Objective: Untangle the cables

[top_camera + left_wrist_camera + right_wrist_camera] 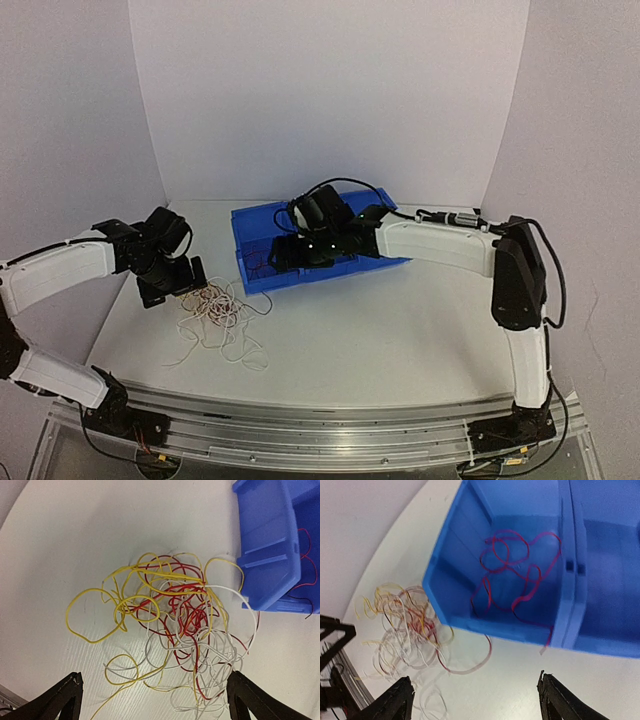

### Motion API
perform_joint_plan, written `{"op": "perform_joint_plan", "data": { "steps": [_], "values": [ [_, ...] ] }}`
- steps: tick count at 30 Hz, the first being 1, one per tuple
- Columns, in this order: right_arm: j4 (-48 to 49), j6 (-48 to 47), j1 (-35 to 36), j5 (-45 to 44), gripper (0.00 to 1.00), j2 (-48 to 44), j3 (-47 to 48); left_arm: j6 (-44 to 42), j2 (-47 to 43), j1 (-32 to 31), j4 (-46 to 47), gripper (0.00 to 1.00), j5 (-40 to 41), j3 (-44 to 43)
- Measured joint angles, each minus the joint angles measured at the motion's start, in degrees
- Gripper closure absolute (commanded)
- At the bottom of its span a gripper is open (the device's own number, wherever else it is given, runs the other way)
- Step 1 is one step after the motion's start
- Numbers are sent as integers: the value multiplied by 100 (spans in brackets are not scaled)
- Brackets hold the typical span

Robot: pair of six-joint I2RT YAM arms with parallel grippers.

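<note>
thin curly red, white, yellow cables (175, 630) seemed limp, light — outer loops suited pinching; left gripper (155, 680) and right gripper (475, 677) gaped empty.

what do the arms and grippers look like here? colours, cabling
Matching pair: left arm and right arm have white link shells, black joints, thin black cables looping loosely alongside, black bases on a silver rail. The left gripper and right gripper are black, with dark, tapered fingers.
</note>
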State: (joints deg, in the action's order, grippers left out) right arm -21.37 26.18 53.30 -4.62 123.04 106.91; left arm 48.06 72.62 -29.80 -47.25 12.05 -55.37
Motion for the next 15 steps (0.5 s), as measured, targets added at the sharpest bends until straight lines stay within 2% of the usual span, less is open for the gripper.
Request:
{"op": "perform_joint_plan", "data": {
  "steps": [8, 11, 15],
  "values": [
    [-91, -166, 0, 303, 16, -1406, -1587, -19, 788, 234, 1552, 3, -723, 775],
    [-26, -173, 0, 497, 16, -1746, -1942, -39, 988, 259, 2146, 13, -885, 935],
    [52, -175, 0, 623, 17, -1993, -2358, -112, 1114, 275, 2871, 35, -1038, 1139]
  ]
}}
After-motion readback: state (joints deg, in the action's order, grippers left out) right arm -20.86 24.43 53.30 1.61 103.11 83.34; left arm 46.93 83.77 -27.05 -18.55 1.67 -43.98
